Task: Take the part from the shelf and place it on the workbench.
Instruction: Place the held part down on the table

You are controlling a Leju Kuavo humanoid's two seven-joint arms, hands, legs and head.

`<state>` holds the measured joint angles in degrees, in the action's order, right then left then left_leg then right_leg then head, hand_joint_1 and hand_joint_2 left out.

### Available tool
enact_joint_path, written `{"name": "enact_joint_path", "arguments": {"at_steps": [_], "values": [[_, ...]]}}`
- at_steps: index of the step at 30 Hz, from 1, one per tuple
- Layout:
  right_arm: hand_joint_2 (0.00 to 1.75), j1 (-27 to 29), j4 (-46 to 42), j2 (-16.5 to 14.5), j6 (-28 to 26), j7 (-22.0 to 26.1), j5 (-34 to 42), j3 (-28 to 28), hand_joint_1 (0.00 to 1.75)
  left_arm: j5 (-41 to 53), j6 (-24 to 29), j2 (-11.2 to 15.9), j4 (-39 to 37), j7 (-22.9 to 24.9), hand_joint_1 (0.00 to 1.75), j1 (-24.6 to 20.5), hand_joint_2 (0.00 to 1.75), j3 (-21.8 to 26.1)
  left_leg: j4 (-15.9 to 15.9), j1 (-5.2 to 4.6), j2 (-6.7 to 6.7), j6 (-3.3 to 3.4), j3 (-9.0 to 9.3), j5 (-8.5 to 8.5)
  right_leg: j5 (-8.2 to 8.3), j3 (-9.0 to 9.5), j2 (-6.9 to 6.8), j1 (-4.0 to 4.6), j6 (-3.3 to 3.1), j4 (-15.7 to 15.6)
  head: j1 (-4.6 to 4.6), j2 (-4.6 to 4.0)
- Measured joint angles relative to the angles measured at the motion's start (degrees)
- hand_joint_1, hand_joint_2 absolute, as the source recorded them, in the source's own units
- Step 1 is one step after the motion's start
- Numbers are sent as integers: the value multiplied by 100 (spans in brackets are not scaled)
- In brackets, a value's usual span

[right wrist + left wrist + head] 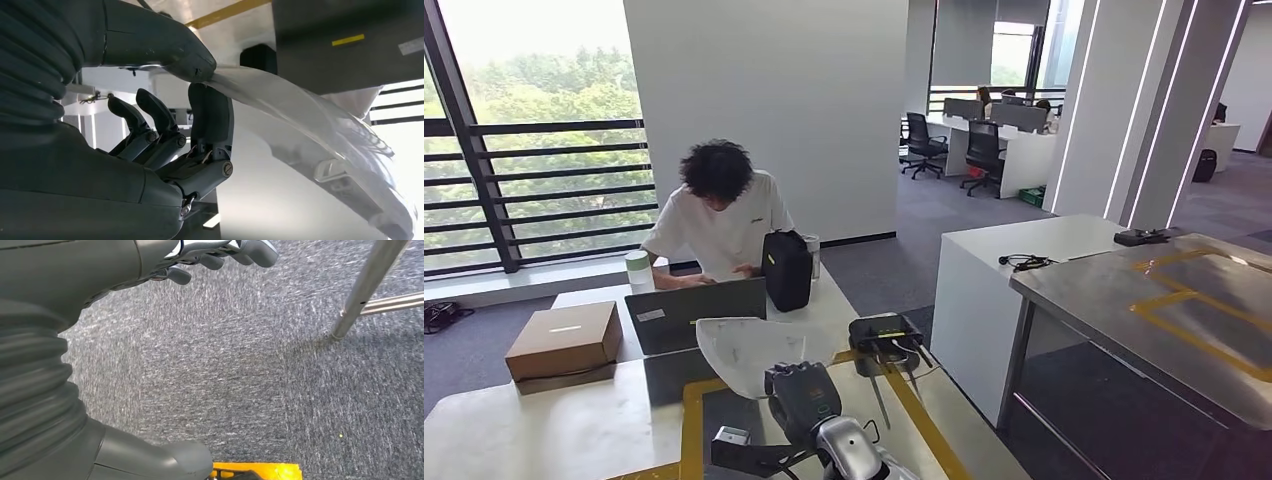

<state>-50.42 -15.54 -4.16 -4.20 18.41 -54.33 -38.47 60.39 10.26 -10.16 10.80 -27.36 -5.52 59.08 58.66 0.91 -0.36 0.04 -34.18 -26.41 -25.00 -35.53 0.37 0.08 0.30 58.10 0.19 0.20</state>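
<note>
Up close, the right hand (165, 145) pinches the white part (310, 130) by one edge, its thumb pressed on one face and a dark finger on the other, the remaining fingers (150, 117) curled in beside them. In the head view that right hand (804, 398) sits at about 6 o'clock, with the part (759, 352) fanning out from it toward 11 o'clock, raised above the bench (544, 425). The left hand (220, 255) hangs over grey carpet (225, 375), fingers loosely curled with nothing in them, near a slanted metal leg (362, 290).

The bench top is pale and glossy, marked with yellow tape (692, 420) that frames a darker panel. On it, just beyond the part, stand an open laptop (694, 312) and a black bag (787, 268); a black device with cables (884, 332) lies toward 1 o'clock and a cardboard box (564, 342) toward 9 o'clock. A person in a white shirt (721, 222) leans over the far side, with a white cup (639, 270) at their elbow.

At 3 o'clock is a steel table (1164, 310) with its own yellow lines, and behind it a white counter (1024, 250) bearing a tangle of cable. A broad white pillar (774, 100) rises at 12 o'clock; a large window (544, 130) with a dark railing looks onto trees at 10 o'clock. Desks and office chairs (979, 150) fill the room at 1 o'clock.
</note>
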Motion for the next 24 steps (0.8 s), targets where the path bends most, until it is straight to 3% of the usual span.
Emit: {"name": "enact_joint_path", "arguments": {"at_steps": [6,12,16,18,22,24], "values": [[175,323,18,25,-2,43,-77,4,159,122,71,5,0,-38,0,-7,175,-41,-78,2,7,-78,51,22,-16,5,9,7,-64,2,-16,0],[175,442,22,123,-81,122,-74,4,159,246,117,7,0,81,0,-15,175,-105,-86,5,6,-122,53,27,-19,5,9,9,-73,6,-17,0],[0,478,22,162,-90,180,-82,4,0,309,153,8,0,152,0,-23,175,-150,-83,1,6,-124,53,26,-17,10,9,5,-74,5,-17,0],[0,513,22,171,-101,223,-87,4,0,344,196,9,0,181,0,-22,175,-189,-81,-2,6,-123,53,25,-17,13,7,3,-74,5,-17,0],[0,611,22,175,-228,308,-86,4,0,406,231,10,0,261,0,-27,0,-235,-78,-4,6,-122,52,24,-16,16,5,-1,-73,4,-16,0],[0,641,22,175,-290,331,-88,4,0,438,207,12,0,383,0,-41,0,-251,-78,-5,6,-122,52,24,-16,17,5,-2,-72,4,-15,0]]}}
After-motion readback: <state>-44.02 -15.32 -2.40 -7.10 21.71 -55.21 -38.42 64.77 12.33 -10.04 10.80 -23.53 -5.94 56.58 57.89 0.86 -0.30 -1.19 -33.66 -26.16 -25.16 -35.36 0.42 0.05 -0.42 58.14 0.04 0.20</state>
